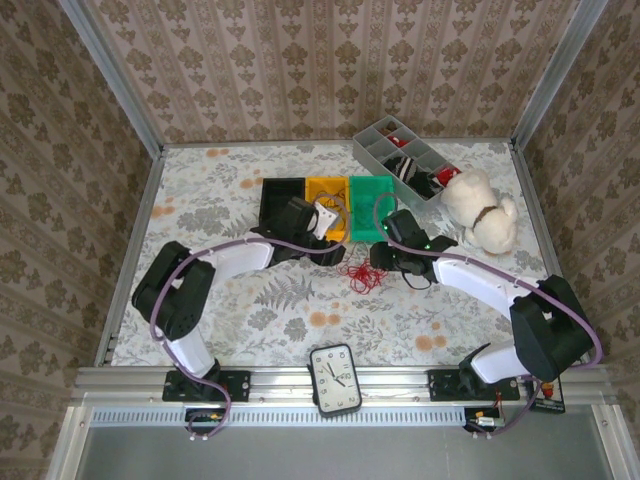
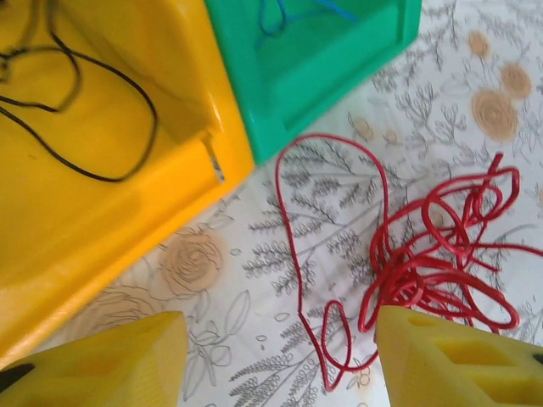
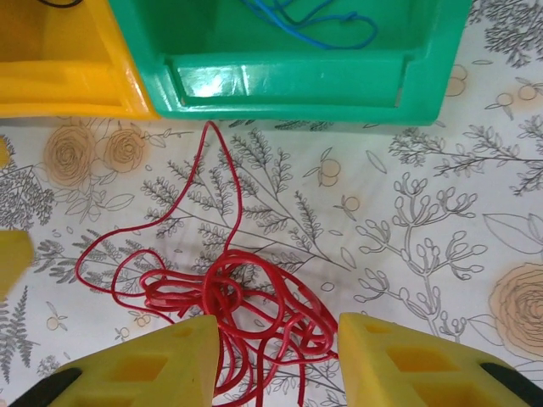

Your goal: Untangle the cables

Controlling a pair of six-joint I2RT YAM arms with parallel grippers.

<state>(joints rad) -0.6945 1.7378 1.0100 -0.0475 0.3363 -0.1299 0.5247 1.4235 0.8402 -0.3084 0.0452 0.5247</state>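
Note:
A red cable [image 1: 361,277] lies in a loose tangle on the floral tablecloth, just in front of the bins. My left gripper [image 1: 335,258] hangs over its left side, open; one thin red loop [image 2: 333,337] lies between the yellow fingers [image 2: 102,360], and the main bunch [image 2: 433,254] sits to the right. My right gripper [image 3: 276,360] is open and straddles the thick knot of the red cable [image 3: 246,297], which reaches both fingers. A black cable [image 2: 81,114] lies in the yellow bin [image 2: 170,212]. A blue cable [image 3: 310,24] lies in the green bin [image 3: 297,85].
A black bin [image 1: 283,200] stands left of the yellow one. Behind at the right are a grey compartment tray [image 1: 378,152] and a white plush dog [image 1: 482,205]. A small clock [image 1: 335,378] sits on the near rail between the arm bases.

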